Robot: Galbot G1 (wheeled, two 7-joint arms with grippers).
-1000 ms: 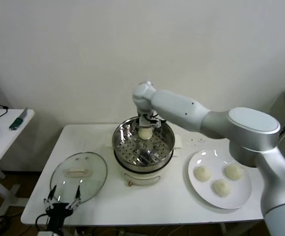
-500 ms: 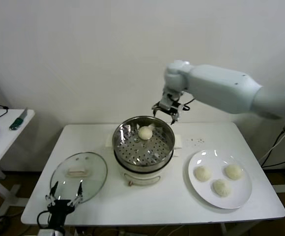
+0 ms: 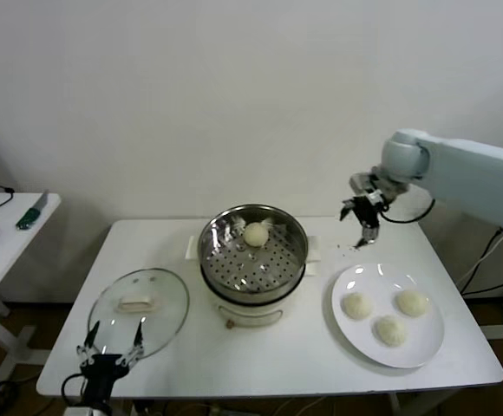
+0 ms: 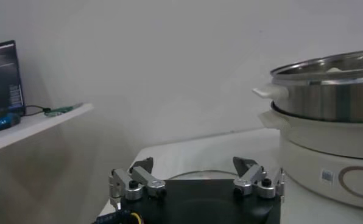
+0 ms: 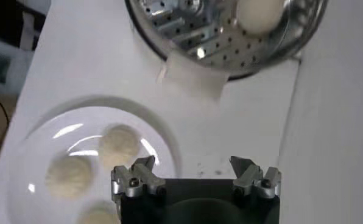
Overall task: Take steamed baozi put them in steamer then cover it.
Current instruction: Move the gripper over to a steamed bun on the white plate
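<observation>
Head view shows the white bench (image 3: pixel 269 347) with the steamer (image 3: pixel 253 251) standing near its middle: a shiny steel basket with a perforated floor on a white pot base. One baozi in the steamer (image 3: pixel 256 234) sits on the far part of that floor. To the right of the steamer lies a white plate (image 3: pixel 351 334) carrying three baozi on the plate (image 3: pixel 390 330), grouped close together but not stacked. To the left of the steamer, a clear glass lid (image 3: pixel 139 310) with a cream handle rests flat on the bench.

The right pincer (image 3: pixel 362 217) hangs in the air above the far right part of the bench, between steamer and plate and beyond both; its fingers stand spread and hold nothing. From the right wrist view the same spread fingers appear over bare bench, with the plate's buns to one side and the steamer's rim further off.

The left pincer (image 3: pixel 109 351) is parked low at the near left edge of the bench, just by the lid, fingers apart and empty. In the left wrist view it seems to sit over the lid's near rim, though that is hard to make out. A small side table (image 3: pixel 13 234) with a few items stands off to the left.
</observation>
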